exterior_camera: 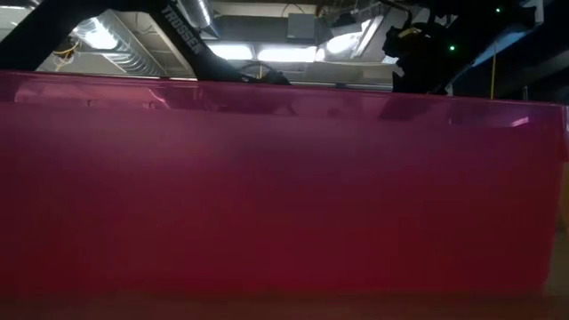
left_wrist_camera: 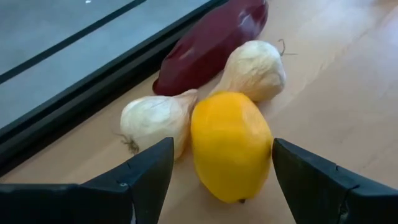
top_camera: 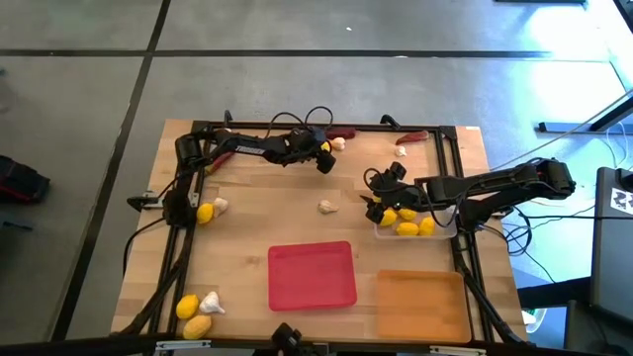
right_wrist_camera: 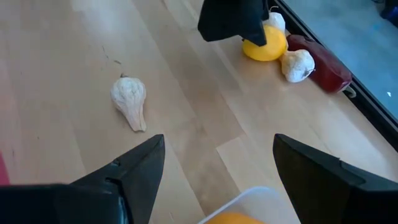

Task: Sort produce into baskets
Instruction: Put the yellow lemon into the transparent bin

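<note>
My left gripper (left_wrist_camera: 214, 177) stands spread around a lemon (left_wrist_camera: 231, 145) beside two garlic bulbs (left_wrist_camera: 155, 118) by the table's far rail, while my right gripper (right_wrist_camera: 214, 180) hangs wide over the clear tray (top_camera: 450, 231)

Watching from remote station. Wooden table (top_camera: 287, 213), light planks, black frame rail (top_camera: 297, 127) along far edge. Grey floor (top_camera: 297, 59) around table, dark seam lines crossing it. Black cables (top_camera: 509, 237) trailing off table's right side. Dark object (top_camera: 20, 183) on floor at far left, can't identify. Low view: ceiling lights (exterior_camera: 258, 52) and ducting (exterior_camera: 124, 53) overhead.
</note>
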You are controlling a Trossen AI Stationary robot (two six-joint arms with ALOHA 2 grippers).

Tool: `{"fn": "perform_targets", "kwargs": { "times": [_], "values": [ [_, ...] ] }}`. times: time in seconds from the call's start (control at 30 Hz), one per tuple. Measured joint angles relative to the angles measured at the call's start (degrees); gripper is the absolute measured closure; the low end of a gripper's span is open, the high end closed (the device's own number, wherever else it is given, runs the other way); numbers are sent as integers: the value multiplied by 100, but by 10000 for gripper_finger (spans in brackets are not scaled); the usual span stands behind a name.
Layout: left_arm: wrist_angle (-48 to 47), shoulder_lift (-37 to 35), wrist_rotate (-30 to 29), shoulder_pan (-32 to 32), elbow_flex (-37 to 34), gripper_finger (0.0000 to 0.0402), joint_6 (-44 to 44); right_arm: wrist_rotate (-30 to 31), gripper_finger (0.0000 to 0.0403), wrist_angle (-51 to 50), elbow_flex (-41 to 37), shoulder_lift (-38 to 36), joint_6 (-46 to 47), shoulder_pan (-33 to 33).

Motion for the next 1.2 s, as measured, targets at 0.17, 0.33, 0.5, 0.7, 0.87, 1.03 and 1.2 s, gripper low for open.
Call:
{"fn": "perform_targets", "kwargs": {
  "times": [0.17,0.33,0.5,0.7,0.87,1.03,1.2],
  "values": [
    [85,78,101,35,6,135,26,2,109,20,0,-2,0,0],
    [136,144,178,31,8,135,94,0,109,15,0,-2,0,0],
    [53,315,231,44,7,135,160,0,109,17,0,-2,0,0],
    [92,356,178,67,9,155,254,0,109,15,0,-4,2,0],
    [112,356,184,96,9,205,323,0,109,13,0,-4,2,0],
    [155,356,186,96,9,227,425,0,109,11,0,-4,2,0],
    [161,352,195,87,9,223,507,0,109,8,0,-4,2,0]
  ]
}}
